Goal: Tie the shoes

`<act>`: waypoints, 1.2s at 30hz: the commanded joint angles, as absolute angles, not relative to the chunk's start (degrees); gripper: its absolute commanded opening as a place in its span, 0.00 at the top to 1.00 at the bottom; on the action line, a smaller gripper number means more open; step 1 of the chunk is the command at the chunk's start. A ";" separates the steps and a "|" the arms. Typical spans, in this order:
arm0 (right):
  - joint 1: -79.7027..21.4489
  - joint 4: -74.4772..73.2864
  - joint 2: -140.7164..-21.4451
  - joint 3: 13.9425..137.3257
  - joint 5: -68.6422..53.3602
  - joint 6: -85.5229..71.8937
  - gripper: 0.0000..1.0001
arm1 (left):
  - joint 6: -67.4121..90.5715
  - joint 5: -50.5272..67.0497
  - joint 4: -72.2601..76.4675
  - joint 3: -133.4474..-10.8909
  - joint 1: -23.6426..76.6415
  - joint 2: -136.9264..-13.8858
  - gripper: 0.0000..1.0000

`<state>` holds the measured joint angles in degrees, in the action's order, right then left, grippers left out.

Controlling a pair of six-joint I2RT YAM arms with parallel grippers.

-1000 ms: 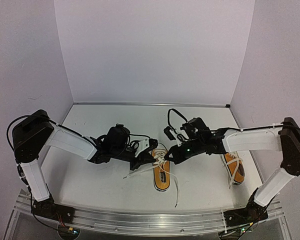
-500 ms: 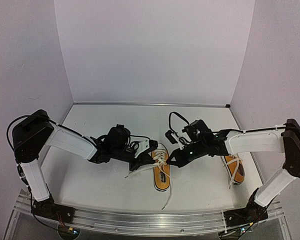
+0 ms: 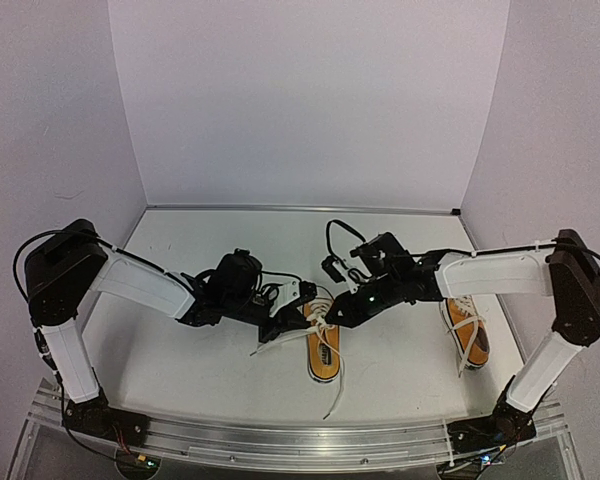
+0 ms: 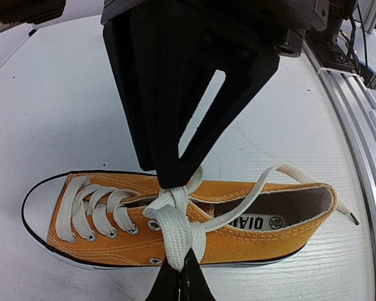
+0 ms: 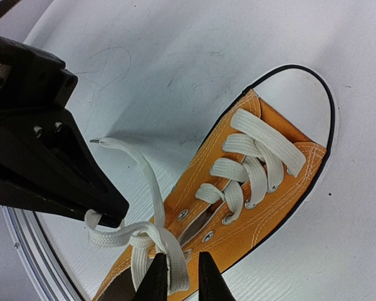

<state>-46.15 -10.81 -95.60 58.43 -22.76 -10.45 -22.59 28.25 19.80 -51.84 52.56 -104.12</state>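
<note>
- Orange middle sneaker (image 3: pixel 323 355) rests on its sole on the white table (image 3: pixel 230 240), between the ends of the two arms. Its heel opening faces the aluminium rail (image 3: pixel 280 440) at the near edge, and its white toe cap (image 5: pixel 304 100) points toward the back wall.
- Second orange sneaker (image 3: pixel 467 335) sits well apart at the right side of the table, partly under the right forearm, with white lace lying loose across it.
- Laces (image 4: pixel 106 207) on the middle sneaker run in rows through the eyelets. Above the top eyelets the two ends cross in a single loose wrap (image 4: pixel 175 210).
- Left gripper (image 4: pixel 180 283) is at the sneaker's side by the top eyelets, its tips pressed together on one lace end (image 4: pixel 183 248). That flat strand runs from the wrap straight down into the closed tips.
- Right gripper (image 5: pixel 177 279) hangs over the same crossing from the opposite side, close to the left gripper's tips. Its fingers (image 5: pixel 155 279) stand slightly parted and a strand of lace passes through the gap. Whether the pads touch that strand cannot be told.
- Other lace end (image 4: pixel 288 170) leaves the wrap, crosses the heel opening and drops onto the table, its tip lying toward the rail.
- From above, both grippers cover only parts of the middle sneaker around its middle, so the front lace rows, the heel half and the printed insole show there.
</note>
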 commanded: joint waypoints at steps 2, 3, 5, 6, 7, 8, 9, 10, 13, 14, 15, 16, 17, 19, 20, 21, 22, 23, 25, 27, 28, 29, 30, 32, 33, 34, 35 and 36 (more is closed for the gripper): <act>-45.96 -12.23 -97.75 60.87 -22.18 -8.97 0.92 | -23.23 27.53 20.00 -54.03 52.75 -103.97 1.00; -45.96 -12.37 -97.67 60.84 -22.45 -8.93 0.94 | -23.18 27.41 19.91 -54.11 52.77 -104.02 1.00; -45.90 -12.65 -97.15 60.60 -22.63 -8.84 0.99 | -23.23 27.27 19.80 -54.12 52.76 -104.13 1.00; -45.93 -12.75 -96.60 60.38 -22.41 -8.80 1.00 | -23.26 27.21 19.78 -54.16 52.76 -104.19 1.00; -45.94 -12.83 -96.05 60.10 -22.09 -8.81 1.00 | -23.25 27.14 19.78 -54.19 52.74 -104.26 1.00; -45.89 -12.87 -95.37 59.73 -21.79 -8.87 1.00 | -23.19 27.02 19.78 -54.23 52.74 -104.38 1.00; -45.90 -12.89 -94.49 59.49 -21.37 -8.95 1.00 | -23.07 26.87 19.78 -54.31 52.73 -104.50 1.00; -45.96 -12.90 -93.82 59.17 -21.08 -9.11 1.00 | -22.76 26.70 19.89 -54.30 52.73 -104.63 1.00; -45.97 -12.69 -91.47 57.98 -19.91 -9.37 1.00 | -21.08 25.62 20.39 -54.42 52.70 -105.09 1.00; -45.96 -12.57 -90.75 57.60 -19.56 -9.45 1.00 | -20.48 25.31 20.55 -54.32 52.64 -105.24 1.00; -45.94 -12.44 -90.28 57.27 -19.25 -9.53 1.00 | -19.76 24.97 20.84 -54.15 52.65 -105.37 1.00; -45.92 -12.31 -89.87 56.91 -19.00 -9.62 1.00 | -18.94 24.51 21.18 -54.01 52.73 -105.50 1.00; -45.93 -12.14 -89.60 56.54 -19.03 -9.73 1.00 | -18.03 24.01 21.36 -54.00 52.73 -105.61 1.00; -45.95 -11.59 -89.32 55.87 -19.44 -10.00 1.00 | -16.18 22.95 22.18 -53.79 52.57 -105.88 1.00; -45.93 -11.42 -89.30 55.62 -19.75 -10.21 1.00 | -15.19 22.08 22.50 -53.85 52.56 -106.10 1.00; -45.93 -11.12 -89.38 55.38 -20.14 -10.37 1.00 | -14.16 21.03 22.62 -54.01 52.57 -106.37 1.00; -45.96 -10.74 -89.50 55.16 -20.58 -10.49 1.00 | -13.10 19.89 22.67 -54.18 52.57 -106.67 1.00; -45.94 -10.41 -89.64 54.96 -20.89 -10.66 1.00 | -12.42 19.25 22.58 -54.42 52.59 -107.06 1.00; -45.92 -9.80 -89.82 54.63 -21.42 -10.95 1.00 | -11.14 18.04 22.27 -55.17 52.59 -107.99 1.00; -45.91 -9.42 -89.69 54.41 -21.68 -11.16 1.00 | -10.18 17.09 21.92 -55.52 52.59 -108.67 1.00; -45.93 -9.18 -89.55 54.29 -21.75 -11.38 1.00 | -9.82 17.01 21.89 -55.61 52.61 -108.89 0.99; -45.90 -8.92 -89.35 54.15 -21.88 -11.55 1.00 | -9.62 17.01 21.87 -55.62 52.59 -109.06 0.99; -45.90 -8.66 -89.20 54.01 -21.95 -11.72 1.00 | -9.35 17.16 21.96 -55.58 52.57 -109.18 0.98; -45.93 -8.41 -89.21 53.80 -22.00 -11.94 1.00 | -8.88 17.99 22.74 -55.20 52.56 -109.03 0.95; -45.96 -8.30 -89.31 53.79 -22.05 -12.01 1.00 | -8.73 18.65 23.30 -54.78 52.56 -108.65 0.94; -45.91 -8.20 -89.38 53.85 -22.20 -12.11 1.00 | -8.77 19.46 24.31 -54.09 52.60 -107.94 0.90; -45.92 -8.05 -89.45 53.81 -22.23 -12.25 1.00 | -8.91 20.28 25.27 -53.56 52.57 -107.28 0.86; -45.94 -7.89 -89.53 53.79 -22.31 -12.36 1.00 | -9.12 21.26 26.04 -52.66 52.59 -106.07 0.83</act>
